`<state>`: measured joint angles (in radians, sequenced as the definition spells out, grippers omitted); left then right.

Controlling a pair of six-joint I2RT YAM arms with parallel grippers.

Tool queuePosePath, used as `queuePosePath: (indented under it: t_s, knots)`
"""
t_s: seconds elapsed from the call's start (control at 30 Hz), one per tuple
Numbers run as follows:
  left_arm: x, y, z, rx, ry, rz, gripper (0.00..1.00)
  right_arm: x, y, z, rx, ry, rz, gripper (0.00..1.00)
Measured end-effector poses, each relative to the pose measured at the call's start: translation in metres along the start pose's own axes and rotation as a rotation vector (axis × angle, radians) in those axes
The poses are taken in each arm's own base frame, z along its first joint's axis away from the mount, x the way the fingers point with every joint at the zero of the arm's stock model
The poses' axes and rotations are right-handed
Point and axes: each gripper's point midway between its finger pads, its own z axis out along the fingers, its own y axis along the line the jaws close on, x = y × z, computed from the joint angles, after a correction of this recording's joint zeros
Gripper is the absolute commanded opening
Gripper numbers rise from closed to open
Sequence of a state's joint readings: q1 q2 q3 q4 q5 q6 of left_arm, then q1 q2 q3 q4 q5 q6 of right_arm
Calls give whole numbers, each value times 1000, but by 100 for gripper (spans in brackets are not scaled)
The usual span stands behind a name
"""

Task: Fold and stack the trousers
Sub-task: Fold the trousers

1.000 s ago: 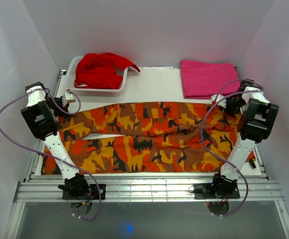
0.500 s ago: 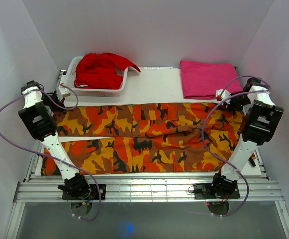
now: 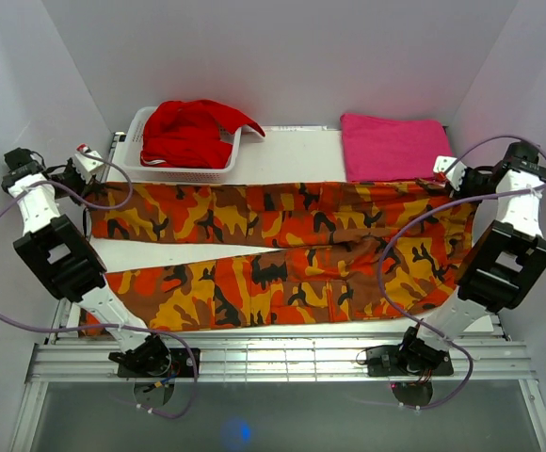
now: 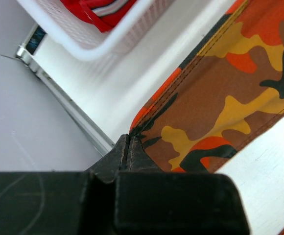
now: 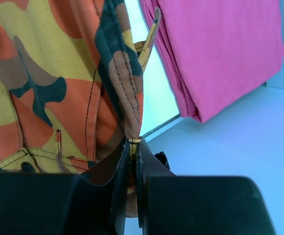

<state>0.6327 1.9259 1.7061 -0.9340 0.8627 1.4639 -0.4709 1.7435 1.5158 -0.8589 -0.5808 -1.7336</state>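
Observation:
The camouflage trousers (image 3: 282, 254) in orange, red, yellow and black lie across the table, waist at the right. The far leg is lifted and stretched taut between both grippers. My left gripper (image 3: 83, 179) is shut on the cuff corner of that leg (image 4: 191, 112) at the far left. My right gripper (image 3: 454, 179) is shut on the waistband edge (image 5: 127, 98) at the far right. The near leg lies flat on the table.
A white basket (image 3: 184, 169) holding a plain red garment (image 3: 190, 130) stands at the back left, close to the left gripper. A folded pink cloth (image 3: 391, 146) lies at the back right, beside the right gripper. Grey walls close in on both sides.
Both grippers have risen and moved outward and toward the back, lifting and stretching the far leg taut. The gap of bare table between the two legs has widened at the left.

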Motion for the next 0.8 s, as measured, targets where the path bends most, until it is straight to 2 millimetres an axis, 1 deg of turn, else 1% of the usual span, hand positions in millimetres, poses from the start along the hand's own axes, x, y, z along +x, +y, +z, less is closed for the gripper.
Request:
queuePosePath:
  t_s: [0.07,0.13,0.23,0.33,0.4,0.47,0.53,0.57,0.67,0.7,0.8]
  knots:
    - [-9,3,-12,-42,-36,1,0,-1,4,-10,20,-15,8,8]
    - [-14,1,-23,-73,-67,-13,0,-3,11,-21,44,-35,20,8]
    - [-15,-9,-40,-109,-103,-39,0,-5,24,-41,90,-63,11,8]
    - [-13,-24,-62,-143,-130,-75,0,-7,48,-65,152,-77,-10,8]
    - [-9,-39,-82,-165,-140,-96,0,-5,69,-80,191,-83,16,8]
    - [0,-59,-102,-184,-133,-110,0,0,93,-89,203,-87,93,8]
    - [14,-87,-119,-193,-105,-146,0,9,119,-93,189,-88,202,8]
    - [25,-105,-124,-185,-77,-172,0,15,134,-93,175,-84,265,8]
    - [58,-155,-129,-124,4,-293,0,36,184,-88,110,-40,437,8]
    - [73,-176,-128,-89,46,-342,0,41,198,-86,91,-23,477,8]
    - [107,-232,-127,24,165,-431,0,58,246,-80,4,50,588,8]
